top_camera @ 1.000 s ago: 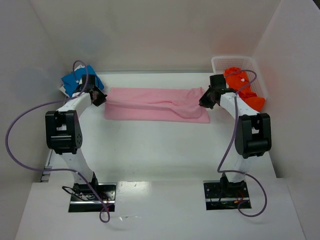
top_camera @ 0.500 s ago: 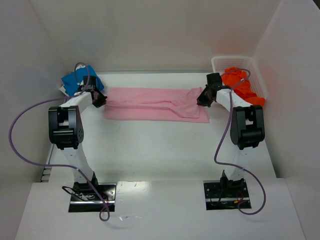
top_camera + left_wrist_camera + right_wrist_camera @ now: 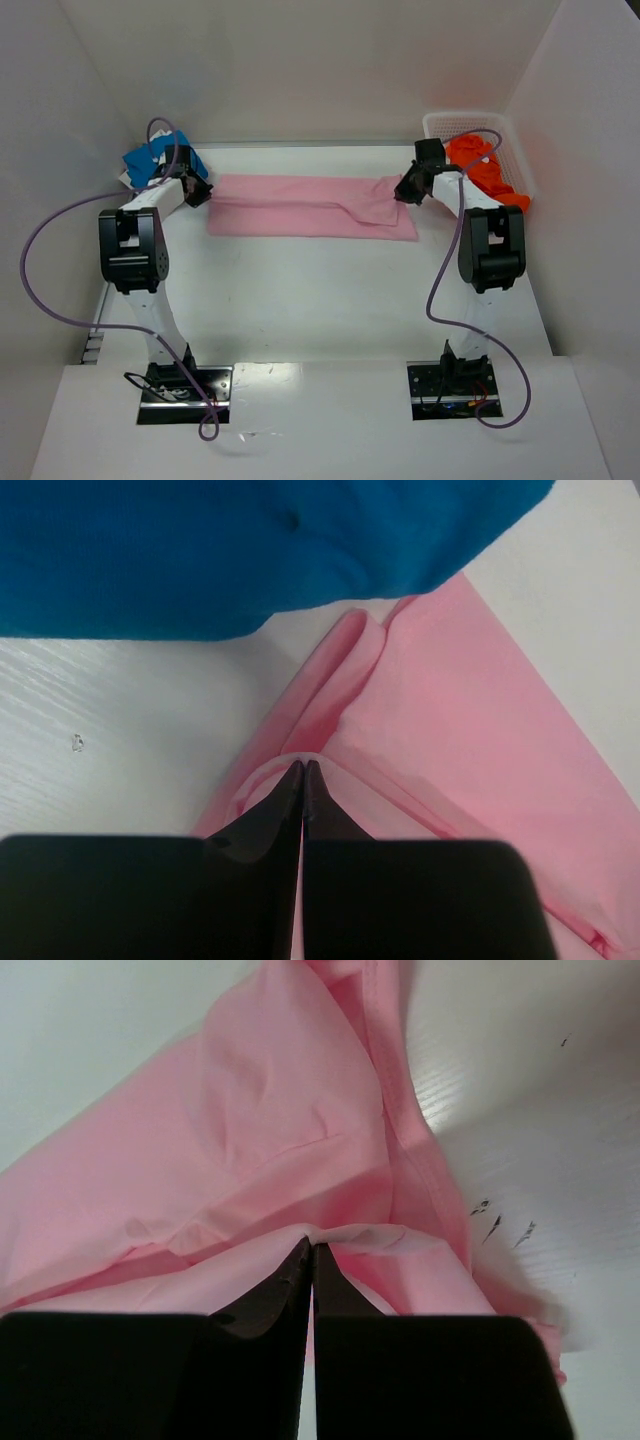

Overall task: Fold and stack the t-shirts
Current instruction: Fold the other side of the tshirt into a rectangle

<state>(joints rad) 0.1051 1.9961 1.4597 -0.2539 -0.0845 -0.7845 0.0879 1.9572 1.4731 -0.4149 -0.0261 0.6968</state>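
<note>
While both jaws clamp shut on its ends | pink t-shirt [image 3: 310,205] long axis runs left-right

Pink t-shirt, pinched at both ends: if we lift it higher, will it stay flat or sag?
Probably sags: the pink t-shirt creases and bunches where the left fingers and right fingers pinch it. Likely light, since small pinches raise its edges. Its middle, flat on the table, may drag.

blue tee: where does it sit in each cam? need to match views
Top external: the blue t-shirt is at the far left, just behind the left gripper.
Left wrist: it fills the top of the frame, above the pink t-shirt.
Right wrist: not in it.
Shared landmark: the pink t-shirt, in all three views.
</note>
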